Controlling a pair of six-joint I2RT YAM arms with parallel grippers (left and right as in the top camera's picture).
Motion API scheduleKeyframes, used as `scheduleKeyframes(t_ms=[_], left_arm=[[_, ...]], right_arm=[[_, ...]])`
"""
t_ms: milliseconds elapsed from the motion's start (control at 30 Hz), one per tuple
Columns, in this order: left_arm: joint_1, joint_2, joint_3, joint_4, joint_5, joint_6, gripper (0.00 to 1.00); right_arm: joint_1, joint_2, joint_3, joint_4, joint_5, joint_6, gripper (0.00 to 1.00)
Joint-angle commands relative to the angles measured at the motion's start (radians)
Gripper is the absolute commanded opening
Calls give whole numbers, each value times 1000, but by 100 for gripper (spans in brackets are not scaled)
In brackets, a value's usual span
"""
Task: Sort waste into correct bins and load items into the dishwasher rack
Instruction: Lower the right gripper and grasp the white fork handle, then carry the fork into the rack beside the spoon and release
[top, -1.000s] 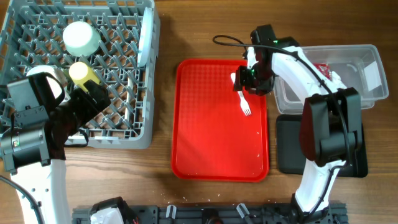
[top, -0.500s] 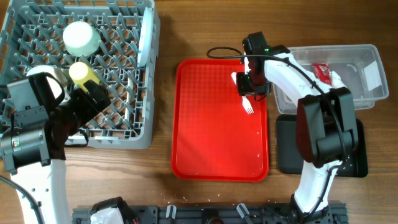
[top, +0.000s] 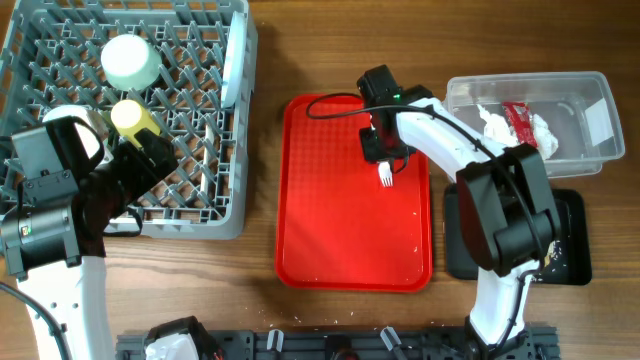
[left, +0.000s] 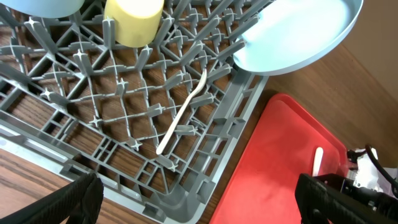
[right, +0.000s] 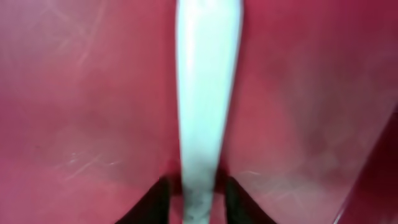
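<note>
A white plastic fork (top: 385, 176) lies on the red tray (top: 340, 220), tines toward the front. My right gripper (top: 383, 146) sits low over its handle. In the right wrist view the fork handle (right: 205, 93) runs between the two dark fingertips of the right gripper (right: 198, 200), with a thin strip of tray showing on each side. My left gripper (top: 148, 160) hangs wide open over the near corner of the dishwasher rack (top: 236, 150), holding nothing. In the rack (left: 205, 186) are a yellow cup (left: 134, 22), a white spoon (left: 183, 112), a pale blue plate (left: 298, 37) and a pale bowl (top: 130, 60).
The clear tub (top: 598, 150) at the back right holds a crumpled napkin (top: 495, 125) and a red sauce packet (top: 520, 115). In front of it lies the black tray (top: 568, 262), partly under the right arm. Bare wood separates the rack and the red tray.
My right gripper has moved left and a little nearer along the tray while its jaws narrowed round the fork handle. The fork has swung straighter and shifted left. The left arm has not moved.
</note>
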Motion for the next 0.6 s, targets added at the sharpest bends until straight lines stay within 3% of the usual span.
scheduleKeyframes(t_ms=[0, 33, 300, 433, 567], left_arm=[[-2, -4, 4, 3, -6, 3, 100], [-2, -4, 4, 3, -6, 3, 100], [-2, -4, 4, 3, -6, 3, 100], [-2, -4, 4, 3, -6, 3, 100], [-2, -4, 4, 3, -6, 3, 100]], right_arm=[[-2, 10, -12, -1, 5, 30, 15], [-2, 10, -12, -2, -16, 37, 4], [-3, -23, 117, -130, -204, 64, 4], [-3, -104, 194, -187, -433, 63, 4], [25, -181, 211, -87, -779, 100, 4]])
